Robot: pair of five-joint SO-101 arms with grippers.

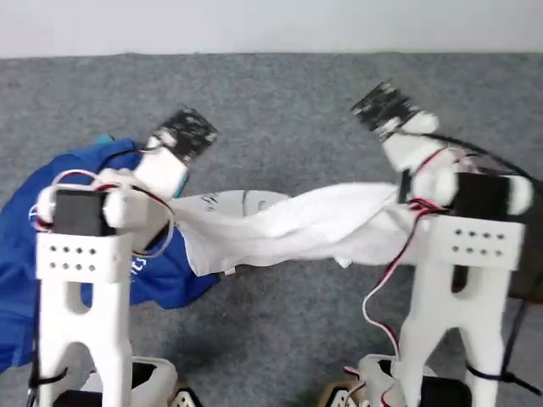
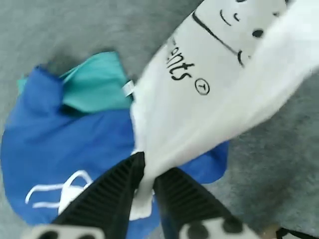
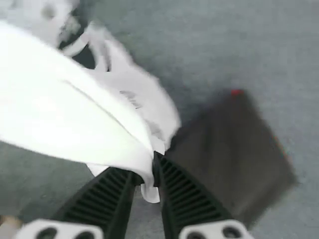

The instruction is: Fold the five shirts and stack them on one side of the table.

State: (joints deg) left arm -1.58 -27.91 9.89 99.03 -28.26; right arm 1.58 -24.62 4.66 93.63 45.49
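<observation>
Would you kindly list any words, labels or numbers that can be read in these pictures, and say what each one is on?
On the white shirt, black print: the tail of a word beside a small circled sign, the rest hidden; no whole word reads.
On the same shirt in the right wrist view: grey marks, too blurred to read.
On the blue shirt: white lines, not readable as letters.

I operated at a robotics test bench, most likely in a lab or maker room. Evidence was as follows. A flat tabletop covered in grey felt-like fabric (image 1: 280, 102) stood against a plain pale wall (image 1: 271, 25). Two white plastic, printed-looking frames, the left arm (image 1: 81, 288) and the right arm (image 1: 462, 271), carried black servo blocks (image 1: 76, 212) and loose red-and-white wiring (image 1: 368, 298). The work pieces were garments, among them a crumpled blue shirt (image 1: 34, 220) and a white printed shirt (image 1: 297, 225).
</observation>
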